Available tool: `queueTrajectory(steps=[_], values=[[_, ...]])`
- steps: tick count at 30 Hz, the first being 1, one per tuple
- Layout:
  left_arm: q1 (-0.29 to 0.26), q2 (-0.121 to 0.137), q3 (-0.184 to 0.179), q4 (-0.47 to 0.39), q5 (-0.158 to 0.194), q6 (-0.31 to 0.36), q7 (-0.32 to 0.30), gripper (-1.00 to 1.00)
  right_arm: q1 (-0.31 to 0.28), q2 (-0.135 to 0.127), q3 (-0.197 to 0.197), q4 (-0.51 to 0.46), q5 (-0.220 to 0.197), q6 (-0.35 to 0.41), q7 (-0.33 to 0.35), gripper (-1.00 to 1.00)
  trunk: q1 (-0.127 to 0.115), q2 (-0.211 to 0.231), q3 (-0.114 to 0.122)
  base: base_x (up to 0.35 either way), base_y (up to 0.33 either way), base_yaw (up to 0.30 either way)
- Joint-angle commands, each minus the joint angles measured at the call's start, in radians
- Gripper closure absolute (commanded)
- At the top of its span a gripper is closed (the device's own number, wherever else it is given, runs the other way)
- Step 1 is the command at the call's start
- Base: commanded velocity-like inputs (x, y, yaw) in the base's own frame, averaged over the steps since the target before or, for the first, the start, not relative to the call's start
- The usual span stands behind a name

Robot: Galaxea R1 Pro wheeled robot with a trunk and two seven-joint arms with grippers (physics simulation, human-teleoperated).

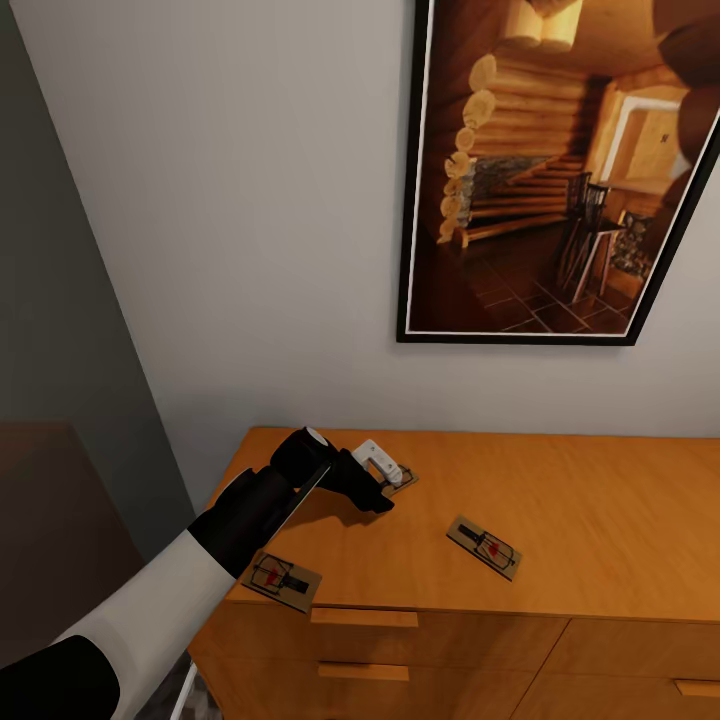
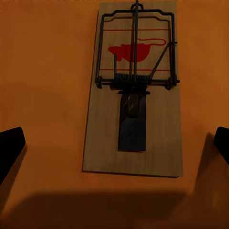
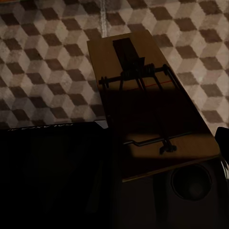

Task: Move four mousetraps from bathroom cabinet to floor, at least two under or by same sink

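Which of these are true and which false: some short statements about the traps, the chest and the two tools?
1. Three brown wooden mousetraps lie on the orange-brown wooden chest. True: near the front edge, further right, and under the left tool.
2. The left tool is open, its fingers either side of a trap. True.
3. The right tool holds its mousetrap over the chest. False: over the cube-patterned tile floor.
4. A mirror hangs above the chest. False: a black-framed picture.

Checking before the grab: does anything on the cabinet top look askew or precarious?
Yes: the nearest mousetrap lies askew at the cabinet's front edge, one corner seemingly overhanging it, beside the left arm. The open left pincer hovers over another trap farther back.
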Motion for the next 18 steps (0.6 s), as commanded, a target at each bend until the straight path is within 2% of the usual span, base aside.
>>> queueTrajectory(steps=[1, 14, 15, 18], values=[[0.000, 0.000, -0.001, 0.005, -0.011, 0.003, -0.010, -1.00, -0.001, 0.000, 0.004, 0.001, -0.013, -0.004, 0.008, 1.00, 0.000, 0.000, -0.001, 0.000, 0.000, 0.000], [0.000, 0.001, -0.005, 0.006, -0.011, 0.003, -0.010, -1.00, -0.001, 0.000, 0.004, 0.001, -0.013, -0.004, 0.007, 1.00, 0.000, 0.000, -0.001, 0.000, 0.000, 0.000], [0.000, 0.001, -0.005, 0.006, -0.011, 0.003, -0.010, 1.00, -0.001, 0.000, 0.004, 0.001, -0.013, -0.004, 0.007, 1.00, 0.000, 0.000, -0.001, 0.000, 0.000, 0.000], [0.000, 0.001, -0.005, 0.006, -0.011, 0.003, -0.010, 1.00, -0.001, 0.000, 0.004, 0.001, -0.013, -0.004, 0.007, 1.00, 0.000, 0.000, -0.001, 0.000, 0.000, 0.000]])
